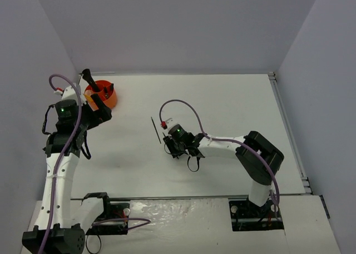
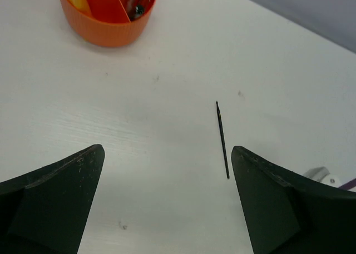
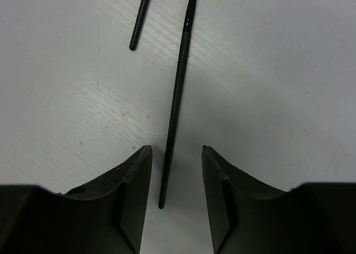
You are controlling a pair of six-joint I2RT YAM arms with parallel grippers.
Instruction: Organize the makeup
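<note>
A thin black pencil [image 1: 156,130] lies on the white table left of centre; the left wrist view shows it too [image 2: 222,140]. My right gripper [image 1: 169,148] sits low over a second thin black stick, just right of it. In the right wrist view the second stick runs up from between the fingers of that gripper [image 3: 176,149]. The jaws are open, with a gap on each side of the stick. My left gripper [image 1: 104,108] hangs beside the orange holder [image 1: 105,98], wide open [image 2: 167,149] and empty. A black brush [image 1: 89,78] sticks out of the holder, and dark makeup items [image 2: 138,1] stand inside it.
The orange compartmented holder [image 2: 108,29] stands at the table's far left. The pencil's near end [image 3: 140,20] shows at the top left of the right wrist view. Grey walls enclose the table.
</note>
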